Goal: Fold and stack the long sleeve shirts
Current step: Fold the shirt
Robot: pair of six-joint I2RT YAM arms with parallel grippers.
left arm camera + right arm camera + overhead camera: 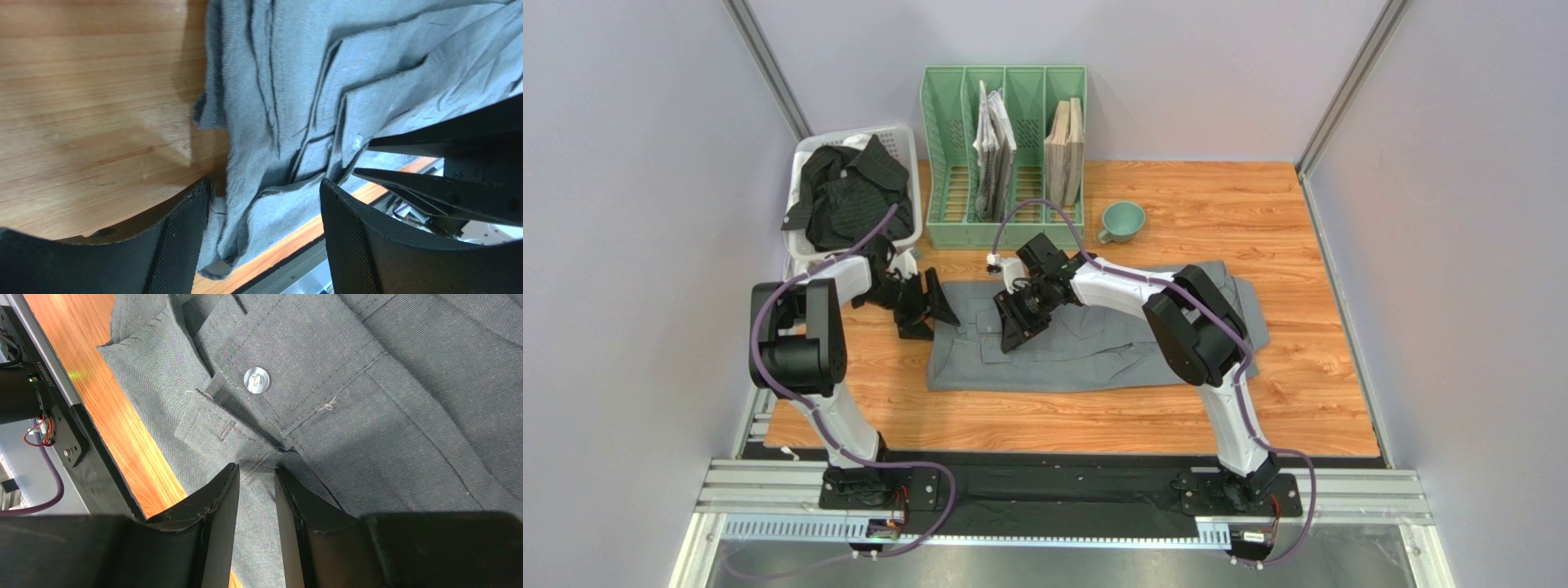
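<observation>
The mid-grey long sleeve cloth shirt (1100, 343) lies spread on the middle of the wooden table (1320, 245). My left gripper (264, 190) is at its left edge, fingers apart, with the bunched cloth edge between them. My right gripper (256, 471) has its fingers nearly together, closing on a small fold beside the round button (256, 380). The black striped shirt (844, 190) sits in the white basket (903, 135), far left.

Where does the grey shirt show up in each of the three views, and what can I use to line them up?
Top external: grey shirt spread flat mid-table, on the near side of the green rack.
Left wrist: fills the upper right, its edge running down to bottom centre.
Right wrist: covers most of the frame, button upper centre.
Shared landmark: wooden tabletop along the shirt's edge.
</observation>
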